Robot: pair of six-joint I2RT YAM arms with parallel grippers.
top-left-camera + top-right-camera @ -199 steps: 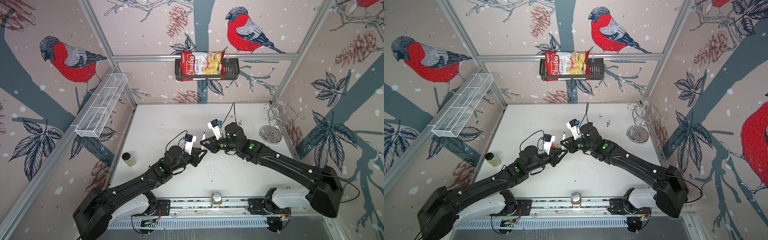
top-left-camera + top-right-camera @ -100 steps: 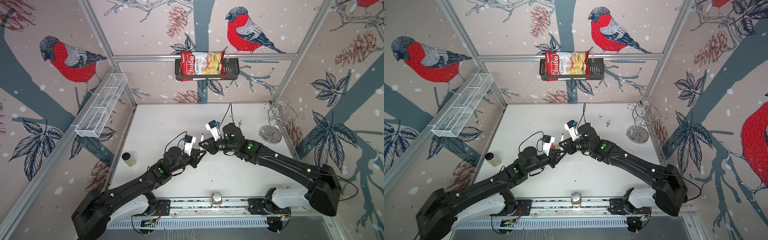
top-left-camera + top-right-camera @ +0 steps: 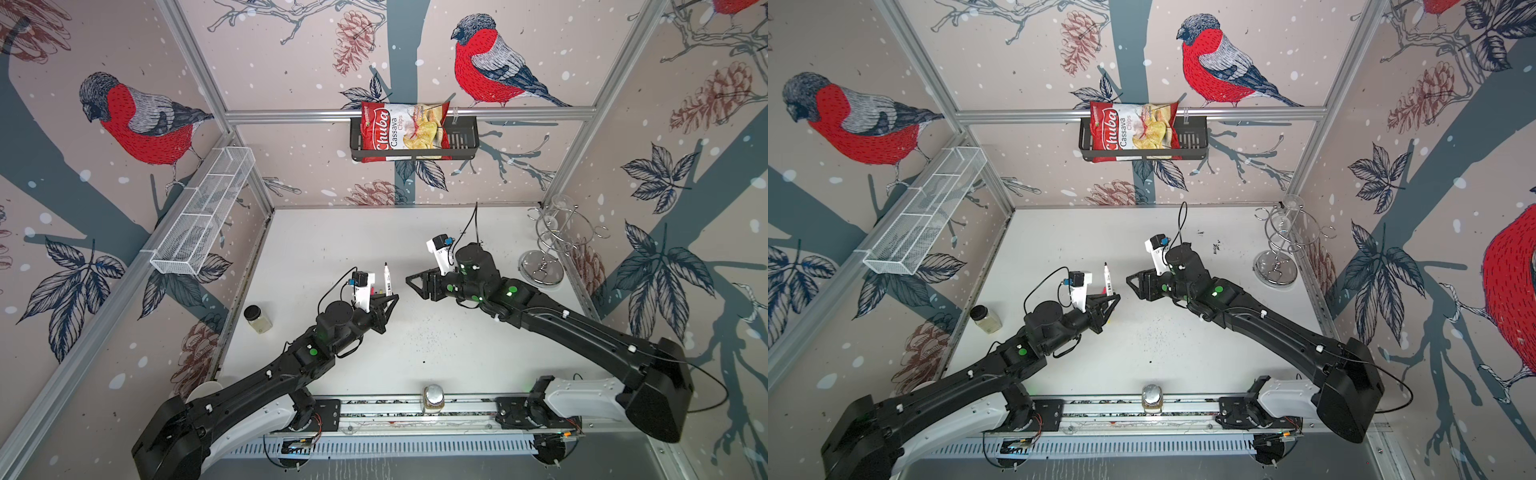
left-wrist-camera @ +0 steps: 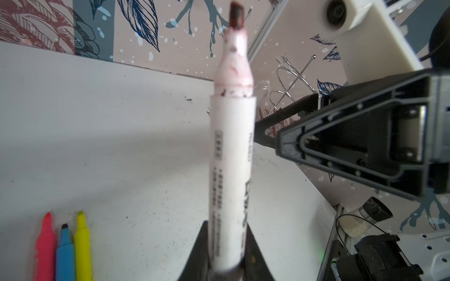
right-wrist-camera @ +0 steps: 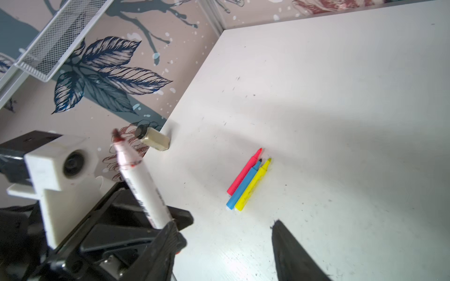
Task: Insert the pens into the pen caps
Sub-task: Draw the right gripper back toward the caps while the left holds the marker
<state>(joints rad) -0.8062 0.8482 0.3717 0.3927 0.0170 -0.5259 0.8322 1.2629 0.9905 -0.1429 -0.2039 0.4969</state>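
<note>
My left gripper is clamped on the lower end of the white pen, holding it roughly upright above the bench with its stained red tip uppermost and uncapped. My right gripper hangs just beside that pen, level with it, jaws apart and not touching it. The pink pen, blue pen and yellow pen lie side by side on the bench, touching, tips bare and pointing the same way

My left gripper clamps the white pen; my right gripper stands parted, empty, just beside that pen.
</note>
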